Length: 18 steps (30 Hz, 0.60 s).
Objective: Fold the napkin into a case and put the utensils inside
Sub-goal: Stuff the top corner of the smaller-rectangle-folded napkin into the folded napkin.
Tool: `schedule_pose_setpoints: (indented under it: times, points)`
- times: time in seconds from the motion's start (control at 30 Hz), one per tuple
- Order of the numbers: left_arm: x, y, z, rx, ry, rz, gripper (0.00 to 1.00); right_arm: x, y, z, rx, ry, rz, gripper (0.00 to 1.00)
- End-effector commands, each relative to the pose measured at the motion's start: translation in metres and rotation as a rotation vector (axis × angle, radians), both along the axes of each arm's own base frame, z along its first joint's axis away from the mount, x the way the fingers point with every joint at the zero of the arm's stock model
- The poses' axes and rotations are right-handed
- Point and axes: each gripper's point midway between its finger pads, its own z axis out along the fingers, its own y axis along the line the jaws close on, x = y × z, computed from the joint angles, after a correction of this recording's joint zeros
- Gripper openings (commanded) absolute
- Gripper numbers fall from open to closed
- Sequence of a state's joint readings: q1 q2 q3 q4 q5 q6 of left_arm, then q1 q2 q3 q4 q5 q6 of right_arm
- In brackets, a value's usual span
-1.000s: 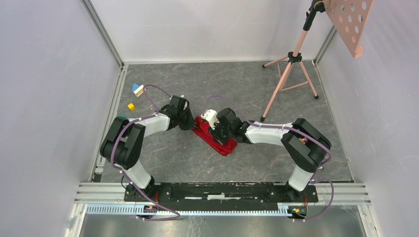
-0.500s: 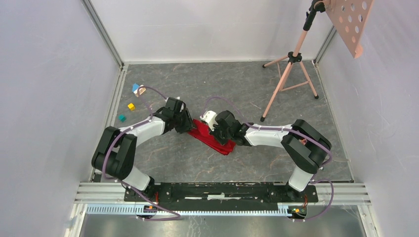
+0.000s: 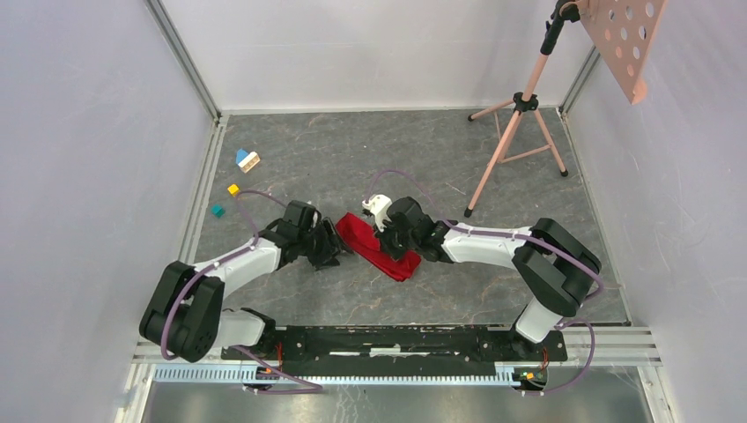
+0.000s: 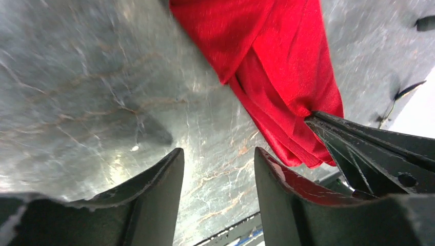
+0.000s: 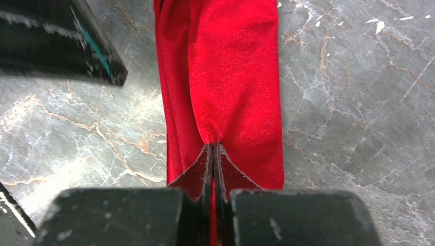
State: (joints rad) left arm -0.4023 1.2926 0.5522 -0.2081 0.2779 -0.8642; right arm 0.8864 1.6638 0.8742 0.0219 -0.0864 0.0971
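The red napkin, folded into a long narrow strip, lay at the middle of the grey marbled desk. Your right fingers were clenched on a fold of its top layer. Your left fingers stood parted just beside its left end, holding nothing. What the folds held could not be seen. Small coloured blocks sat well apart at far left.

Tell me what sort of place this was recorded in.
Probably a lab robot cell: plain white walls box in a stone-patterned table, with a metal rail along its near edge and a tripod in the far corner.
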Motion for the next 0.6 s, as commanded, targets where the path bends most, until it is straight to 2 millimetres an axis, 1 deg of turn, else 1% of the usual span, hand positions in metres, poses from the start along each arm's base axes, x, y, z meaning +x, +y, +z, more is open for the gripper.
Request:
schedule_pose_setpoints:
  times: [0.0, 0.1, 0.2, 0.3, 0.37, 0.4, 0.47, 0.57]
  points:
    - [-0.001, -0.033, 0.014, -0.162, 0.008, 0.002, 0.57, -0.010, 0.012, 0.016, 0.070, 0.028, 0.004, 0.01]
    - [0.000, -0.036, 0.003, -0.153, 0.018, 0.013, 0.53, -0.013, 0.014, 0.013, 0.069, 0.048, 0.001, 0.01]
    - [0.000, -0.037, -0.009, -0.166, 0.025, 0.039, 0.43, -0.016, 0.017, 0.012, 0.069, 0.065, 0.006, 0.01]
    - [0.000, -0.037, -0.017, -0.148, 0.034, 0.048, 0.34, -0.018, 0.019, 0.015, 0.078, 0.073, 0.002, 0.01]
    - [0.000, -0.037, -0.019, -0.141, 0.031, 0.055, 0.28, -0.018, 0.022, 0.018, 0.086, 0.079, -0.005, 0.00]
    - [0.000, -0.037, -0.020, -0.141, 0.027, 0.061, 0.26, -0.018, 0.024, 0.017, 0.089, 0.086, -0.006, 0.01]
    - [-0.001, -0.038, -0.020, -0.143, 0.023, 0.070, 0.23, -0.023, 0.021, 0.012, 0.072, 0.117, -0.009, 0.00]
    - [-0.005, -0.038, -0.022, -0.135, 0.026, 0.075, 0.17, -0.025, 0.023, 0.014, 0.084, 0.126, -0.017, 0.00]
